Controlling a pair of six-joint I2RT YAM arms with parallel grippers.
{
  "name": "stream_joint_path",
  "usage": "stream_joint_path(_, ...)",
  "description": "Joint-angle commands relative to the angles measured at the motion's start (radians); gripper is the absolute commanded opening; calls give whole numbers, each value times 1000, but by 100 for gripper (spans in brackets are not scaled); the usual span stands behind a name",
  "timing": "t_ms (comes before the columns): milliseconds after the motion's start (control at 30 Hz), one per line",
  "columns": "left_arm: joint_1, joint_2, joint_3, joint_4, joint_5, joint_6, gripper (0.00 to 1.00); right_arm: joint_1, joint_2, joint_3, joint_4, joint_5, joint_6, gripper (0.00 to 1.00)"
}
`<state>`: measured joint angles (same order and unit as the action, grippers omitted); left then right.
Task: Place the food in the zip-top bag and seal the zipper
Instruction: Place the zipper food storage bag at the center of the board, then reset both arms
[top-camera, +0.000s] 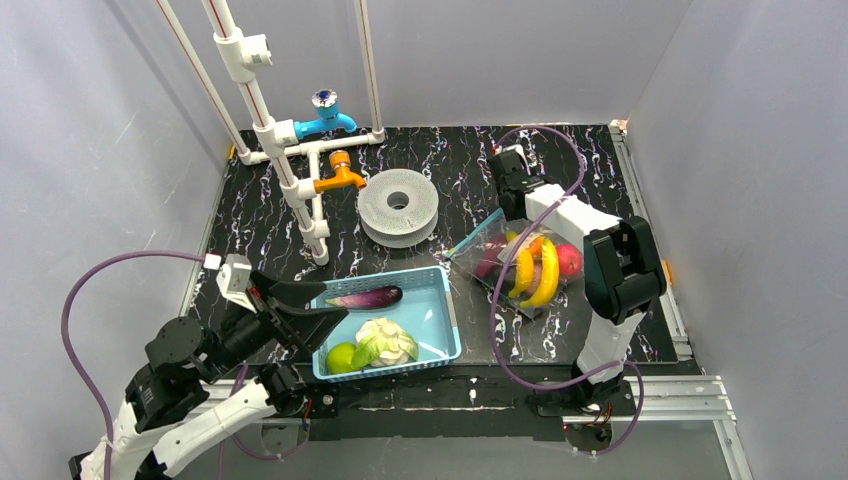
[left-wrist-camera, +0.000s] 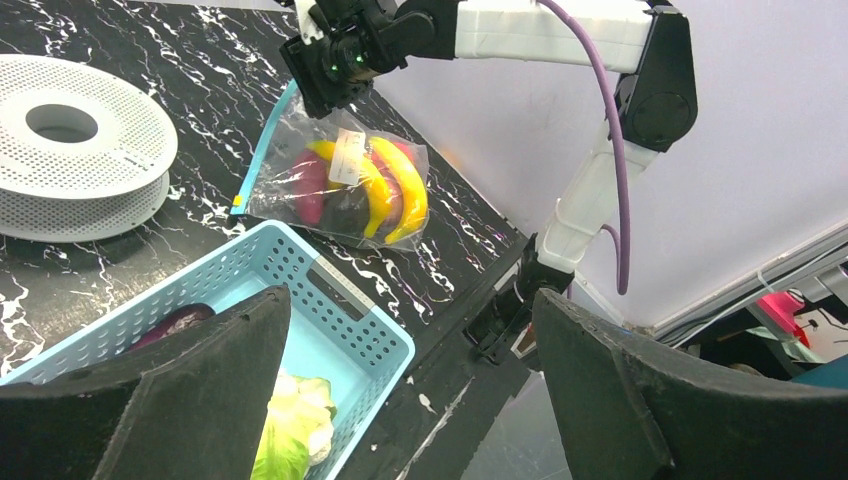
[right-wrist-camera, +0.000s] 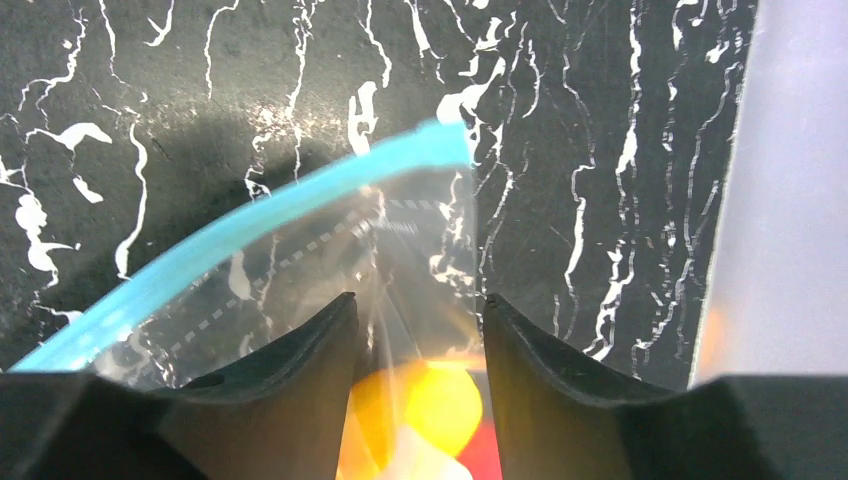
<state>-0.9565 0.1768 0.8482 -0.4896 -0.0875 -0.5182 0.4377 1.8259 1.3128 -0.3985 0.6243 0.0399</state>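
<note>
Over the zip-top bag (top-camera: 478, 255), the right gripper (right-wrist-camera: 415, 303) points down, jaws apart.

1. This is a robotics lab test cell. Plain pale grey panel walls (top-camera: 100, 150) enclose a black, white-veined marble-look tabletop (top-camera: 560, 160) around a light-blue slotted plastic basket (top-camera: 425, 310).
2. Behind the basket stands a mock plumbing rig of white plastic pipes (top-camera: 268, 125) carrying a blue tap (top-camera: 325, 118) and an orange tap (top-camera: 340, 178).
3. A white-and-black robot arm with a purple cable sits left of the basket (top-camera: 210, 420), and another sits to its right (top-camera: 575, 215).
4. A silver aluminium rail (top-camera: 670, 390) edges the table nearer than the basket.
5. A white toy cauliflower (top-camera: 388, 340) lies inside the basket.
</note>
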Motion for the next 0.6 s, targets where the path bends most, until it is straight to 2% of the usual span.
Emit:
stream_joint_path(0,4,-19,2,-14,-14,-4,90,4,-72,93,-146,42,6,60)
stream_joint_path(100,4,-36,14,-33,-26,-8,90,27,-153,119,-215,-4,37,65)
stream_joint_path(267,4,-77,35,-56,-76,-33,90,95,-353,55,-214,-47,67,85)
stream_joint_path(467,4,-144,49,-64,-139,-52,92,113,-734,-79,-168,-385,180,98)
stream_joint_path(567,4,-159,57,-73,-174,-52,93,113,-934,-130,-143,-481,172,98)
